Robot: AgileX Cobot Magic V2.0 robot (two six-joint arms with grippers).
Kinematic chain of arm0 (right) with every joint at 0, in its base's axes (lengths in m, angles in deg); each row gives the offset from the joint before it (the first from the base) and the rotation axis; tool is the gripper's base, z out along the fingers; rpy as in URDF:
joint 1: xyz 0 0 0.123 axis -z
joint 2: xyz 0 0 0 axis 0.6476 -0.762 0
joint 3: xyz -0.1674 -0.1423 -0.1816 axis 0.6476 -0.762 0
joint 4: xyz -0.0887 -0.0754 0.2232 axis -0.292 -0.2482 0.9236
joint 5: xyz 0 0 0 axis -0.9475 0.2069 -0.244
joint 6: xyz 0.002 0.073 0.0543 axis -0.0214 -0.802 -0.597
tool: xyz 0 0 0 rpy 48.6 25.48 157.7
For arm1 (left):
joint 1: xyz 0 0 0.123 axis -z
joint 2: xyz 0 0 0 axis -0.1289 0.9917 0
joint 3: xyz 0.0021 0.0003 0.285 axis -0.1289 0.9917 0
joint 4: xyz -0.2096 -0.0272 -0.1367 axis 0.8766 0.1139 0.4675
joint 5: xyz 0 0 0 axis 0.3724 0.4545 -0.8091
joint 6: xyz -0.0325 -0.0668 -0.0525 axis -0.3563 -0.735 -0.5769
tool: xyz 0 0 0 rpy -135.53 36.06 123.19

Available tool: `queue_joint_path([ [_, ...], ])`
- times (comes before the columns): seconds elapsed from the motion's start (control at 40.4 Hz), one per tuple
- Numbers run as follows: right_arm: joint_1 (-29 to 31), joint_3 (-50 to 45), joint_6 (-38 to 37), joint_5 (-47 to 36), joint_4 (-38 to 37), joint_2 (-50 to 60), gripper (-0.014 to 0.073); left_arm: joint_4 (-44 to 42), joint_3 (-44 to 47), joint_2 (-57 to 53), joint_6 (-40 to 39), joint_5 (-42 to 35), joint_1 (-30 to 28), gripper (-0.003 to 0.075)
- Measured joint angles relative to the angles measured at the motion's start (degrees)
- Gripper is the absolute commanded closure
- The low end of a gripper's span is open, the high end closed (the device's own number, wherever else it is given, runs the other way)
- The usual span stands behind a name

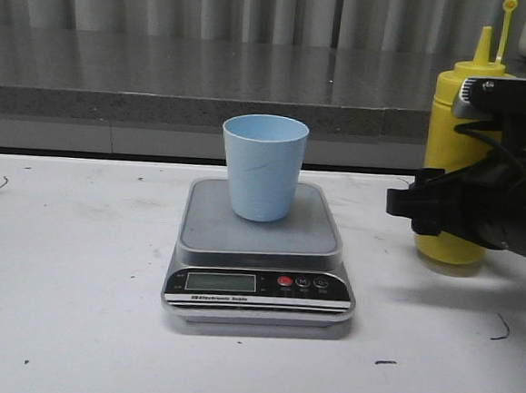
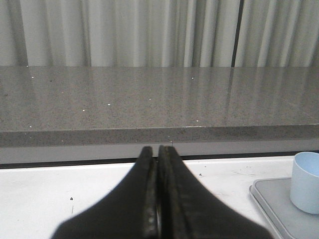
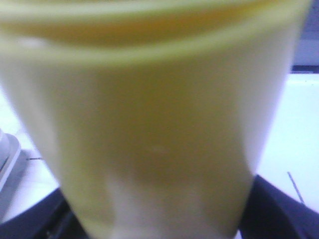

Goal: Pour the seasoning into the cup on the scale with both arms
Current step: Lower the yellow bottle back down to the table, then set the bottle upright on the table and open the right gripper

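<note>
The yellow seasoning bottle [image 3: 149, 129] fills the right wrist view, blurred by closeness, with the right gripper [image 1: 444, 209] around its body; whether the fingers are pinching it or only bracketing it I cannot tell. It stands upright on the white table [image 1: 65, 281], and off the gripper's inner side, near but apart, the light blue cup [image 1: 263, 166] sits upright on the scale [image 1: 260, 251]. The left gripper [image 2: 158, 199] is pressed together on nothing, the cup and scale beside it. To do the grasp well, squeeze only enough to carry; the soft bottle could spurt early. Lift straight, keep it upright, and tip only once the nozzle [image 1: 483, 43] is over the cup's mouth
</note>
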Motion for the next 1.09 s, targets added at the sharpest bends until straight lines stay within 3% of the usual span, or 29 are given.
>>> queue_joint_path([
  [0.396, 0.1, 0.0, -0.5, 1.9, -0.1, -0.1, 0.0447, 0.0, 0.0, 0.0, 0.0, 0.0, 0.0, 0.0740],
  [0.545, 0.1, 0.0, -0.6, 2.0, -0.1, -0.1, 0.0310, 0.0, 0.0, 0.0, 0.0, 0.0, 0.0, 0.0740],
  [0.768, 0.1, 0.0, -0.8, 2.0, 0.0, -0.1, 0.0205, 0.0, 0.0, 0.0, 0.0, 0.0, 0.0, 0.0740],
  [0.99, 0.1, 0.0, -0.9, 1.9, 3.2, -0.1, -0.0008, 0.0, 0.0, 0.0, 0.0, 0.0, 0.0, 0.0740],
  [1.09, 0.2, 0.2, -0.9, 0.4, 4.0, -0.1, -0.0045, 0.0, 0.0, 0.0, 0.0, 0.0, 0.0, 0.0740],
])
